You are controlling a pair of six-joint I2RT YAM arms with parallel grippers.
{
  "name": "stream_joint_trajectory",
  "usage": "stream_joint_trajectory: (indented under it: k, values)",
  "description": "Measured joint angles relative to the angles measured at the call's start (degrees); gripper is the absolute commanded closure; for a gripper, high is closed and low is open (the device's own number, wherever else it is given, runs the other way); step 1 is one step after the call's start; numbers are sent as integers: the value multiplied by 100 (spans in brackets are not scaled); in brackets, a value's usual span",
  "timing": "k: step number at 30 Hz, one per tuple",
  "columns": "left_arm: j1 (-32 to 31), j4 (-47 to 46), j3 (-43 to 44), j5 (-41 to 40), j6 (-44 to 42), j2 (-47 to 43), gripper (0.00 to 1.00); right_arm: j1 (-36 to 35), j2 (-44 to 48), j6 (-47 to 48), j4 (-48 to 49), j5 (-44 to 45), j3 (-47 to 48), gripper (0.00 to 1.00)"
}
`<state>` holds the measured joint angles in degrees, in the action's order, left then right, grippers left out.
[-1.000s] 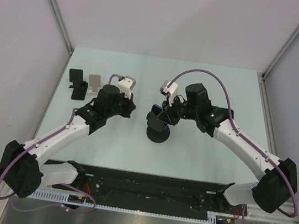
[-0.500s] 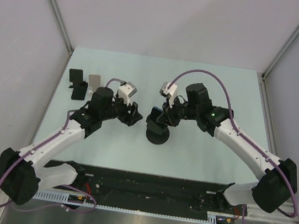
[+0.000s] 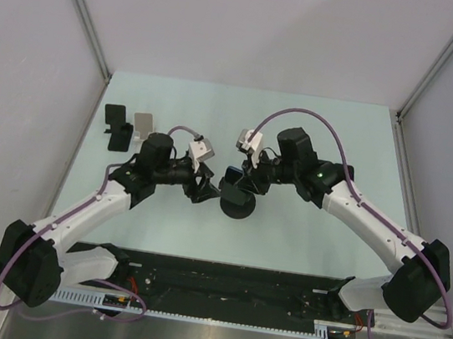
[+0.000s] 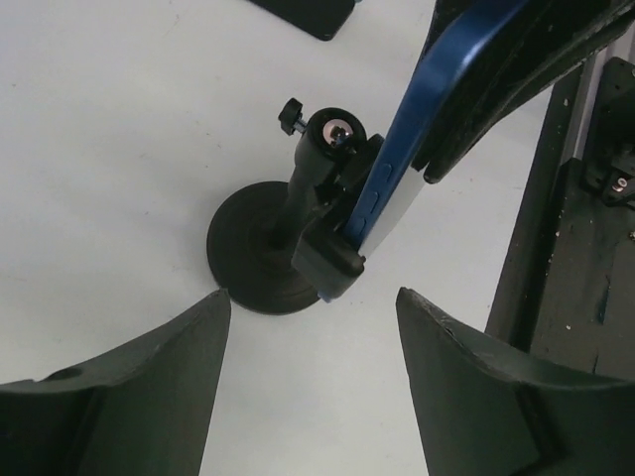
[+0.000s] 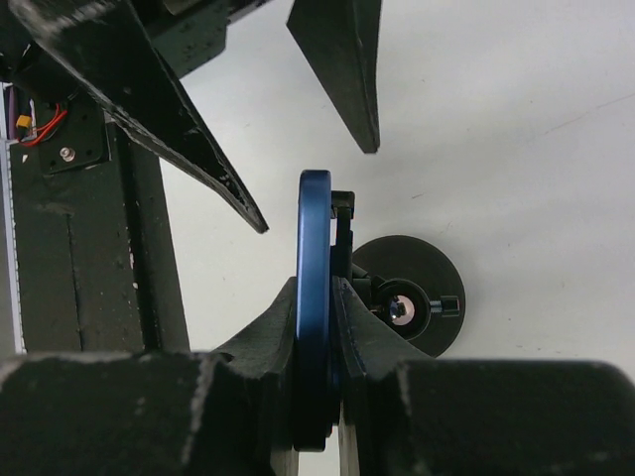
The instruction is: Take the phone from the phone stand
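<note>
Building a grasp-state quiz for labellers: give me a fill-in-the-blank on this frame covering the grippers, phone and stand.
1. The right gripper is shut on the edges of the slim ___ phone.
2. The phone's lower end sits in the black phone stand, which has a ___ base.
3. The left gripper, pointing at the stand, is ___ and holds nothing.

Missing words: blue; round; open.
</note>
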<state>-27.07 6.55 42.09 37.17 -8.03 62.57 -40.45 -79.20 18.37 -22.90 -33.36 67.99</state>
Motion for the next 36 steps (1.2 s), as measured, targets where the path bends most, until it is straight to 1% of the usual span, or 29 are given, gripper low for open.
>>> stream_joint_trajectory:
  k: [6, 11, 14, 15, 17, 18, 22, 25, 30, 34, 36]
  values:
    - [-57, 4, 144, 208, -129, 315, 40, -125, -4, 98, -42, 52, 28, 100]
    - [-55, 0, 315, 240, -162, 396, 50, -173, -63, 157, -105, 66, 107, 100]
    - [-57, 7, 326, 317, -157, 420, 68, -175, -85, 175, -122, 105, 136, 100]
    - [-68, 13, 326, 378, -157, 424, 82, -175, -87, 184, -127, 114, 140, 100]
    - [-83, 20, 326, 424, -177, 424, 97, -175, -90, 186, -164, 144, 155, 100]
    - [-94, 11, 328, 424, -221, 424, 100, -175, -94, 186, -175, 179, 170, 100]
    - [-94, -7, 328, 400, -269, 415, 100, -175, -98, 190, -269, 205, 208, 100]
    - [-2, -11, 308, 592, -304, 409, 100, -175, -118, 286, -411, 151, 284, 100]
    - [232, 15, 238, 1215, -376, 433, 100, -173, -177, 479, -645, -70, 387, 100]
    - [431, -52, 254, 1836, -354, 660, 100, -155, -197, 610, -822, -203, 452, 100]
    - [501, -105, 269, 2017, -348, 743, 100, -125, -203, 682, -866, -273, 470, 100]
